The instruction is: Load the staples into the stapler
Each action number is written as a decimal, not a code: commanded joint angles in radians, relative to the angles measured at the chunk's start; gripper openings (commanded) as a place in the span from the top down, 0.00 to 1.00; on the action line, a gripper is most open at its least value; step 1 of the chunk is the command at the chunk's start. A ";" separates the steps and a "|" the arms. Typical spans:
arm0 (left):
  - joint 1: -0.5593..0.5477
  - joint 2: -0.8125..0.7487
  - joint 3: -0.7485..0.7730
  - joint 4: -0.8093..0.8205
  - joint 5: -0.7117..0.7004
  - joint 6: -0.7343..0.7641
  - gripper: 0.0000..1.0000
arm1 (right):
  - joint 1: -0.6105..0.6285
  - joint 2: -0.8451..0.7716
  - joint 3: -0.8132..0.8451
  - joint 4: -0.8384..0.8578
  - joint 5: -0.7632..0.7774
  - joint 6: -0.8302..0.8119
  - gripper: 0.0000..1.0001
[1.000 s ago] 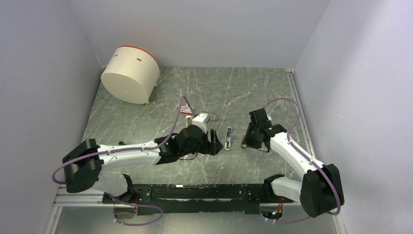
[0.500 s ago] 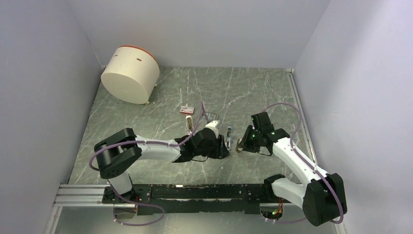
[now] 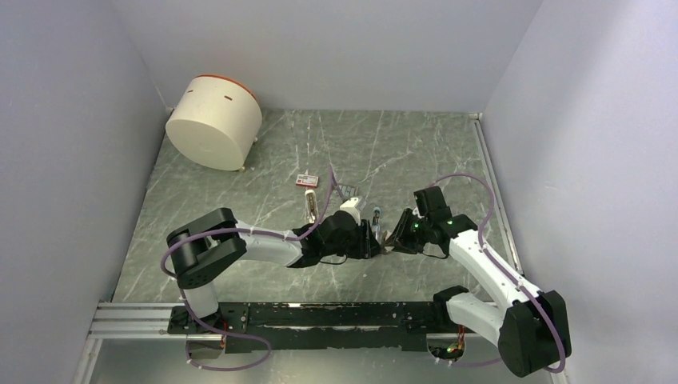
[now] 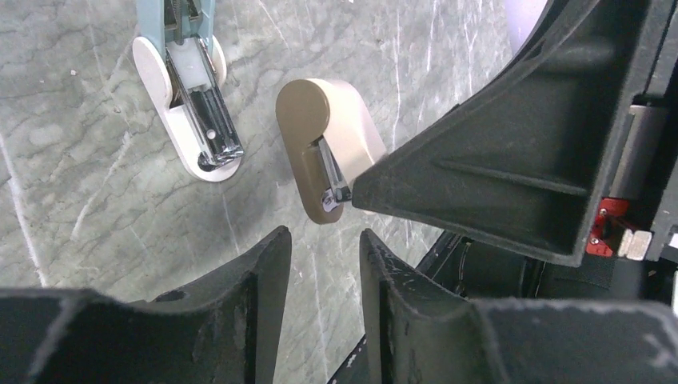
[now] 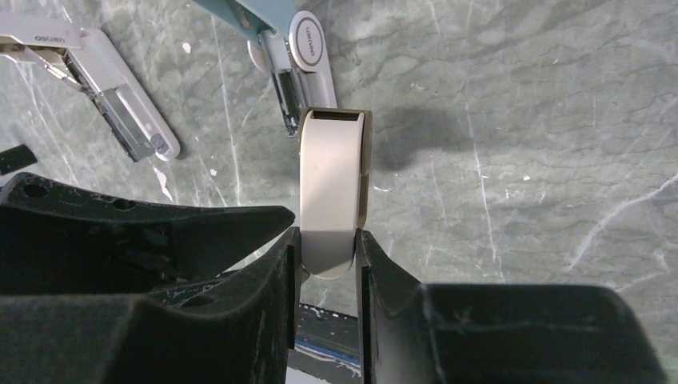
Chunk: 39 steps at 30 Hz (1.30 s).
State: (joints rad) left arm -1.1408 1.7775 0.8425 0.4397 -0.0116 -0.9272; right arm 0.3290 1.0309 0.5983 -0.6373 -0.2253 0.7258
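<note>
Fingers [image 5: 272, 268] of the right gripper [image 5: 328, 240] are clamped on the rounded end of a beige stapler [image 5: 332, 184], which they hold off the table [image 3: 240, 160] with its far end pointing at the other staplers. The left gripper [image 4: 324, 240] hovers just beside it, its fingers a slim gap apart with nothing between them, their tips close to the beige stapler's nose. Just past both grippers a teal stapler [image 4: 192, 112] lies on the table, hinged open with its metal channel showing. Farther out a white stapler [image 5: 104, 88] lies open as well, near the teal one but apart from it. The staples box [image 3: 306, 181] sits well beyond them toward the back of the table, near neither gripper, and the pictures do not show whether it is open.

By my reading the task is at an early stage: a stapler is in hand, but no strip of staples shows in any channel, so fetching staples from the box, seating them and closing up are all left.

Count: three staplers, one staples box, one white drum [image 3: 214, 120] in the far left corner
</note>
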 commanded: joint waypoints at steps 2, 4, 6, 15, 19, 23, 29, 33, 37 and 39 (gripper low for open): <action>-0.002 0.014 -0.015 0.092 -0.018 -0.025 0.60 | -0.001 -0.022 0.010 -0.007 -0.064 0.005 0.82; -0.002 0.018 -0.021 0.106 -0.019 -0.025 0.62 | -0.001 -0.024 0.010 -0.007 -0.069 0.006 0.82; -0.002 0.024 -0.021 0.112 -0.019 -0.023 0.63 | -0.001 -0.028 0.013 -0.010 -0.074 0.006 0.82; -0.002 0.010 -0.057 0.107 -0.051 -0.014 0.76 | -0.001 -0.037 0.023 -0.020 -0.084 0.012 0.82; -0.002 0.026 -0.059 0.150 -0.020 -0.014 0.73 | -0.002 -0.037 0.021 -0.013 -0.109 0.012 0.82; -0.002 0.039 -0.062 0.196 0.003 -0.019 0.68 | -0.002 -0.041 0.025 -0.017 -0.125 0.010 0.82; -0.002 -0.004 -0.114 0.243 -0.022 -0.025 0.67 | -0.003 -0.043 0.023 -0.020 -0.119 0.012 0.82; -0.002 -0.007 -0.119 0.249 -0.020 -0.025 0.66 | -0.003 -0.043 0.017 -0.006 -0.138 0.018 0.82; -0.002 0.020 -0.112 0.291 0.012 -0.027 0.66 | -0.003 -0.045 0.025 -0.013 -0.152 0.014 0.82; -0.002 0.027 -0.106 0.290 0.021 -0.028 0.66 | -0.003 -0.049 0.028 -0.021 -0.157 0.012 0.82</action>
State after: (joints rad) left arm -1.1408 1.7863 0.7277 0.6563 -0.0120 -0.9581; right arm 0.3271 1.0050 0.6003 -0.6521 -0.3389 0.7364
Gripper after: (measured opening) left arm 0.341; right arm 0.297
